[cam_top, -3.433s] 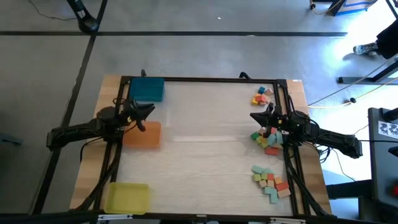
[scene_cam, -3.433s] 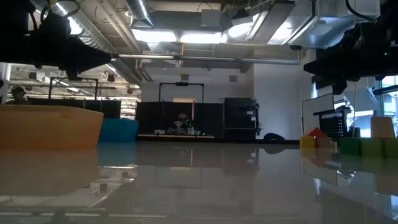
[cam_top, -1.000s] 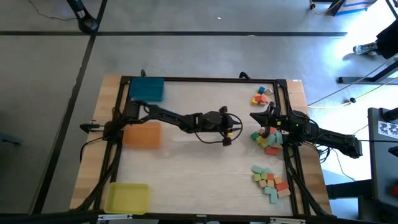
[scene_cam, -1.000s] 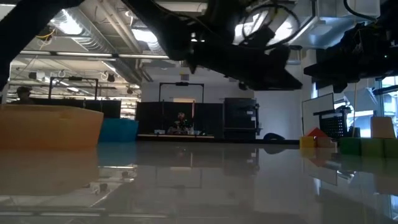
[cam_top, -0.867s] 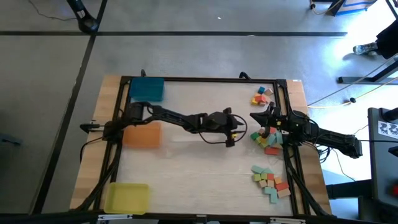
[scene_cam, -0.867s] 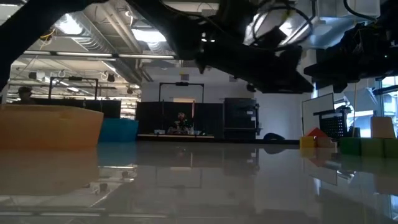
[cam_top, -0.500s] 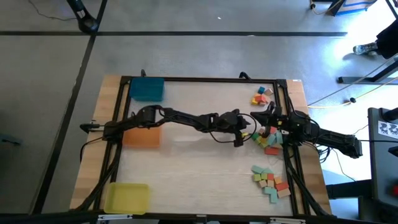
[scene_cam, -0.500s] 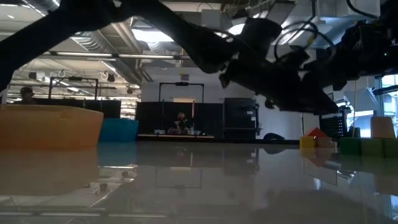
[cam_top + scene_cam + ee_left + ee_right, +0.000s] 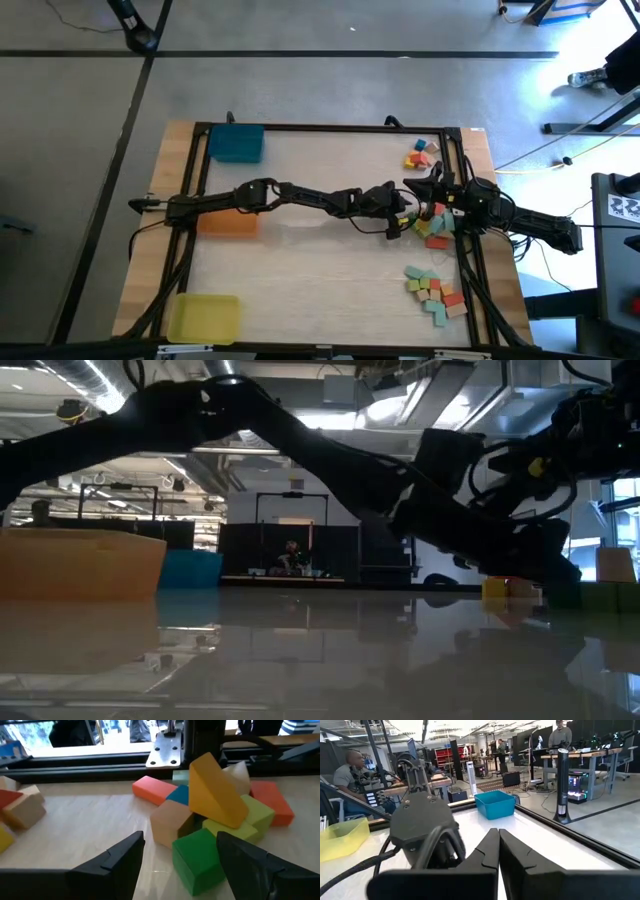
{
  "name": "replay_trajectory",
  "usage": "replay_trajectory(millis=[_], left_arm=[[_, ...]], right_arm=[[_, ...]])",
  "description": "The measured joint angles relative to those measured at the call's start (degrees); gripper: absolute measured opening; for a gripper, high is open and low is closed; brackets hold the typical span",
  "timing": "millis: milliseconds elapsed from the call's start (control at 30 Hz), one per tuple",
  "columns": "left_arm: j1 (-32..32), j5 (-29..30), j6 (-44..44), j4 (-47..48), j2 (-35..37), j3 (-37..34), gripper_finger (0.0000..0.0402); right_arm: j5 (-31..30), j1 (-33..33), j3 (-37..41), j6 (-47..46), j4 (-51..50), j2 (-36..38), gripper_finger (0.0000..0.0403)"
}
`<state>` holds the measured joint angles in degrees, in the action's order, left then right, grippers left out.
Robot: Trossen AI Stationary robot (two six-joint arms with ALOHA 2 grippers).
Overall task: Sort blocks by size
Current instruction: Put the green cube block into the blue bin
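Left gripper [image 9: 177,855]: fingers spread, released, straddling a green block [image 9: 197,860] at the middle pile of blocks [image 9: 432,224].
Right gripper [image 9: 498,851]: clenched, empty, above that pile.
Hidden: pile partly covered by both arms overhead.

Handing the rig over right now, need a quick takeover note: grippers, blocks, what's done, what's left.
Left gripper: open, reached across the table to the middle block pile on the right side, fingers either side of a green block, not closed on it.
Right gripper: shut, empty, waiting at that same pile.
Blocks: three clusters along the right edge: far, middle, near.
Trays on the left: blue tray, orange tray, yellow tray; no blocks visible in any.
Done: no blocks sorted.
Left: grab the green block, then sort all three clusters.
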<state>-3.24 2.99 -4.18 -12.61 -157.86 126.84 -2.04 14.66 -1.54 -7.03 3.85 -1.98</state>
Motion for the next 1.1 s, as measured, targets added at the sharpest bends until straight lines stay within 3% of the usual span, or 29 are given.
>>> replay_trajectory(millis=[233,533,933,1100], left_arm=[[-0.95,-0.04,2.35,3.35,-0.20,1.50,0.0239],[-0.55,0.06,-0.97,14.42,2.06,1.76,0.0239],[-0.07,0.09,-4.31,39.29,9.56,1.52,0.0239],[0.71,0.32,-1.84,41.71,11.58,1.25,0.0239]], right_arm=[[0.02,0.00,-0.04,-0.07,-3.18,-0.02,0.0010],[0.07,0.00,-0.04,-0.15,-3.77,-0.01,0.0010],[0.11,0.00,-0.04,-0.13,-3.82,-0.02,0.0010],[0.11,0.00,-0.04,-0.11,-3.88,-0.02,0.0010]])
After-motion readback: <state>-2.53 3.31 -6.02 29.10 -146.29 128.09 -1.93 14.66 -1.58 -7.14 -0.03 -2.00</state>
